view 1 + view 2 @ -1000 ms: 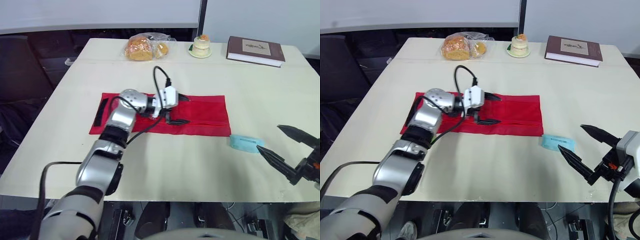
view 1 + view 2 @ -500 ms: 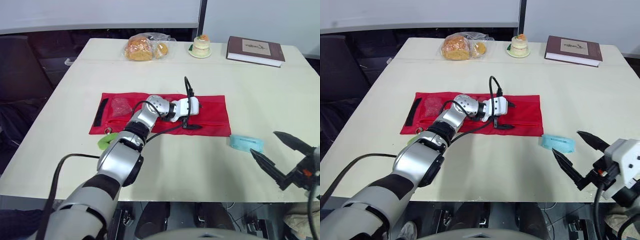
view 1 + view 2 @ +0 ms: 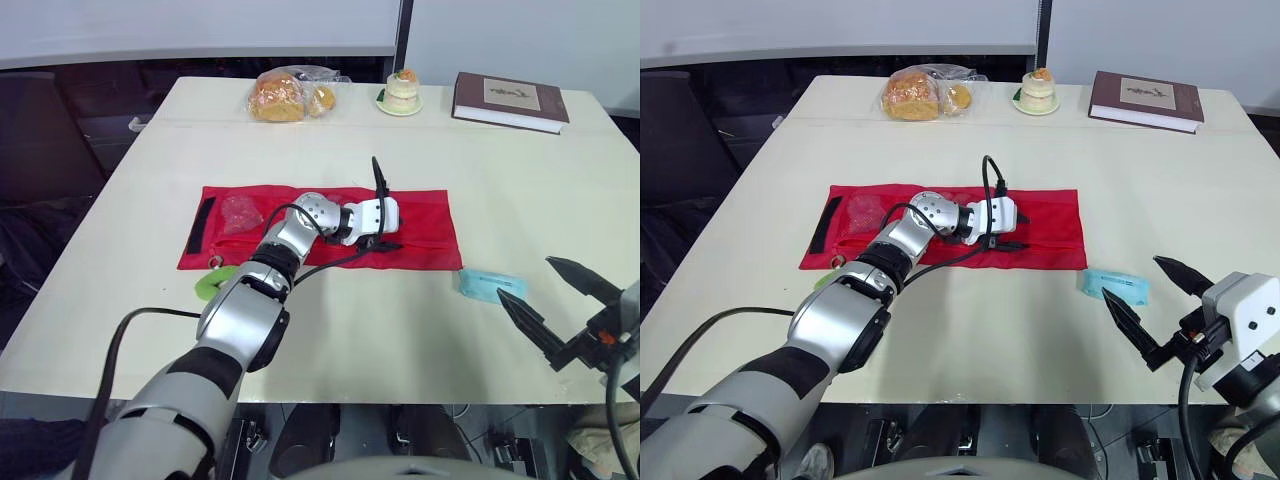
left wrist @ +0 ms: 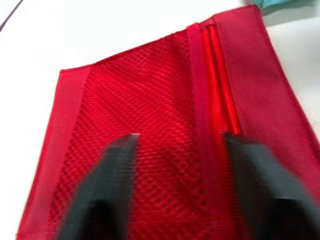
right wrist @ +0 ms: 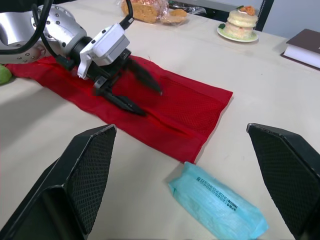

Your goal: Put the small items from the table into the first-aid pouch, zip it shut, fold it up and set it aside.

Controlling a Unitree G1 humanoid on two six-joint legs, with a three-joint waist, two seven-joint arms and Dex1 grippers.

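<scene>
the pouch (image 3: 420, 215) is laid flat on the tabletop (image 3: 350, 130). the left pincer (image 5: 150, 101) is held spread over its right half. the right pincer (image 3: 524, 280) is held spread near a pack (image 3: 490, 286) right of the pouch.

The left arm (image 3: 285, 240) covers the middle of the red pouch (image 3: 425, 225) — a green item (image 3: 210, 285) at the pouch's near left corner is half hidden, its kind unclear.
</scene>
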